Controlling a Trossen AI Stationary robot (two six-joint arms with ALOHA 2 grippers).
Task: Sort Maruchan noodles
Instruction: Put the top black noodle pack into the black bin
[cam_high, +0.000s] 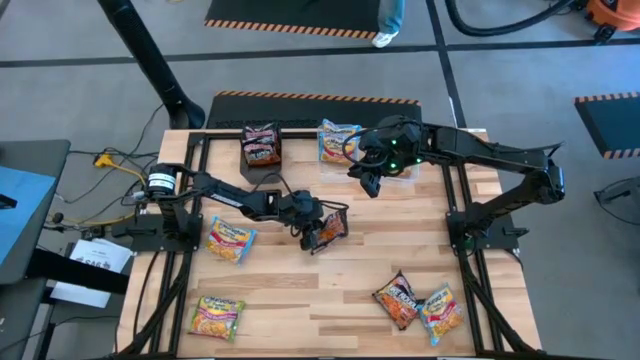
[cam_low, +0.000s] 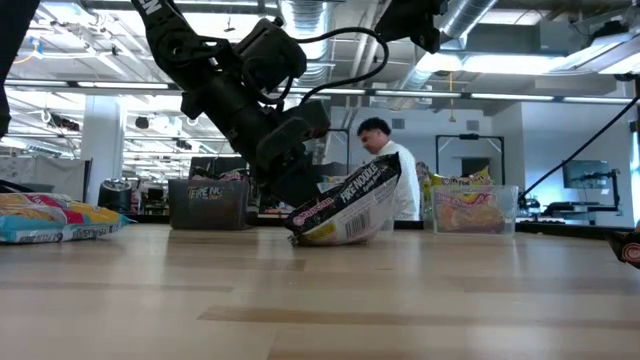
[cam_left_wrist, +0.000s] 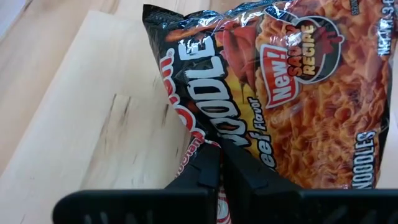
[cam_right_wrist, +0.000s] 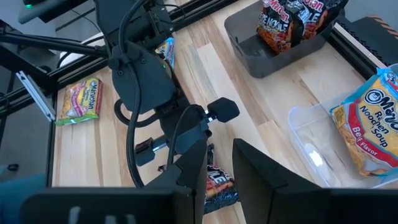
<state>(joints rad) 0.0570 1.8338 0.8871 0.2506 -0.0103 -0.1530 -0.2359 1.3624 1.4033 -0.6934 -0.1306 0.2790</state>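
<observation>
Left end effector (cam_high: 318, 236) sits mid-frame in the high view, fingers pinched shut on the edge of a dark maroon Fire Noodle packet (cam_high: 331, 228). Low view: that packet (cam_low: 350, 205) stands tilted on its lower edge on the desk (cam_low: 330, 300), not clearly lifted yet. Left wrist view shows the fingers (cam_left_wrist: 208, 171) clamped on the packet's (cam_left_wrist: 298, 93) crimped edge, with the body extending forward away from the end effector.

Key relation: the black box (cam_high: 262, 147), top centre-left of the high view, already holds two dark maroon packets. It lies up-left of the held one, on the left arm's side, so the left arm is the nearer one for that drop. I judge that the next move is to release and re-grip the packet.

Right end effector (cam_high: 370, 178) hovers at upper centre-right, just beside the clear tub (cam_high: 338, 143); fingers part-open, nothing between them in the right wrist view. That tub holds a blue-edged packet (cam_right_wrist: 373, 134).

Loose on the desk in the high view:
- blue-edged packet (cam_high: 231, 240), left of centre
- green-edged packet (cam_high: 217, 317), lower left
- another dark maroon packet (cam_high: 396, 299), lower right
- blue-edged packet (cam_high: 441, 312), touching it on the right

Risk: an edge pinch on slick film may slip or swing in transit.
</observation>
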